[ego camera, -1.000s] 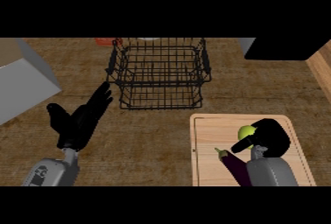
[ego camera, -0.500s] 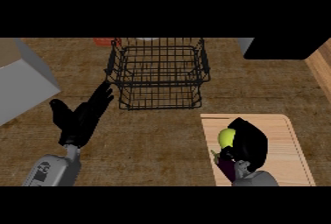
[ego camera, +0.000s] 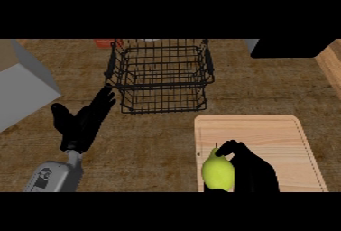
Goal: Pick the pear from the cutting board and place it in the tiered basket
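The right hand (ego camera: 250, 171) is low in the view, at the near end of the cutting board (ego camera: 266, 135). Its black fingers (ego camera: 230, 146) are curled round the pear (ego camera: 218, 173), so the hand is clamped on the fruit. The pear is yellow-green and sits over the left side of the board, close to its near edge. It is not clear if the pear touches the wood or is lifted a bit. The pear's long way runs up and down in the view. Its thin stem end points away from the robot, toward the tiered basket (ego camera: 160, 76), and its fat end points back to the robot. The left hand (ego camera: 80, 124) is on the left side over the brown tabletop (ego camera: 153, 149). Its fingers are straight and spread apart, and it holds nothing. It is just beside the basket's near left corner. The basket is black wire and stands at the far side, well apart from the pear. No words or labels can be read anywhere.
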Robot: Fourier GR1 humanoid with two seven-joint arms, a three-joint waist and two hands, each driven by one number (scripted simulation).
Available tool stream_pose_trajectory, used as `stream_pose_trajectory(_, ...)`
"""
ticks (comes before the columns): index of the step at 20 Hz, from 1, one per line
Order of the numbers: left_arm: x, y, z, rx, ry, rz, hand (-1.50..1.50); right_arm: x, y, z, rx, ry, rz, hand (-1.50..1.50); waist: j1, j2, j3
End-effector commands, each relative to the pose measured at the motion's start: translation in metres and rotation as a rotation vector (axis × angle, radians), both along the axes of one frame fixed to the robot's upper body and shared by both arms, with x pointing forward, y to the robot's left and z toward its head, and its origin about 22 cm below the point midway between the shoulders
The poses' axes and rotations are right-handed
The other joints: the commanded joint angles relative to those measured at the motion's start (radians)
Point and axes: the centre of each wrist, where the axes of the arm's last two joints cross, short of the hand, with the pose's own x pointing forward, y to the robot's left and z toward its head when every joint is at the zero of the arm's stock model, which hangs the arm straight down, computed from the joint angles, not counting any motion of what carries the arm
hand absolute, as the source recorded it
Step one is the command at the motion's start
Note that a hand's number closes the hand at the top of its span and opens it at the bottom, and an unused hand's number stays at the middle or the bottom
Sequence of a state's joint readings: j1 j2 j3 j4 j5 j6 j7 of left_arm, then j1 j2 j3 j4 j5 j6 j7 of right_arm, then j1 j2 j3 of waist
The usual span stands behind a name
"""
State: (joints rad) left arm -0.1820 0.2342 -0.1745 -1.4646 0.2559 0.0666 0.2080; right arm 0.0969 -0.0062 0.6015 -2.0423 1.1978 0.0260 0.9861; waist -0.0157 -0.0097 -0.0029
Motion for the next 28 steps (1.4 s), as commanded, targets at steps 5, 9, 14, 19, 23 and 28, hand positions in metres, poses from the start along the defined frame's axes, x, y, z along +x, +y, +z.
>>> stream_pose_trajectory(5,-0.016,-0.002,-0.012,0.001,-0.007,0.008,0.0,-0.064,-0.016,0.099,0.049,-0.282,-0.005,1.5,0.008,0.003,0.001)
stream_pose_trajectory(9,0.001,-0.006,-0.002,0.0,-0.01,-0.008,0.0,-0.071,-0.008,0.124,0.005,-0.373,0.024,1.5,0.014,0.006,0.0)
stream_pose_trajectory(14,-0.011,-0.007,-0.002,0.001,-0.016,-0.009,0.0,-0.038,0.006,0.144,-0.047,-0.435,0.032,1.5,0.035,0.007,-0.001)
stream_pose_trajectory(19,0.0,-0.014,0.003,0.015,-0.015,-0.037,0.0,-0.008,0.016,0.157,-0.093,-0.401,0.051,1.5,0.031,0.006,-0.001)
stream_pose_trajectory(23,0.01,-0.017,0.012,0.009,-0.034,-0.022,0.0,0.027,0.027,0.175,-0.083,-0.381,0.052,1.5,0.034,0.008,-0.001)
stream_pose_trajectory(28,0.002,-0.011,0.006,0.005,-0.003,-0.061,0.0,0.088,0.036,0.196,0.002,-0.358,0.003,1.5,0.053,0.013,0.001)
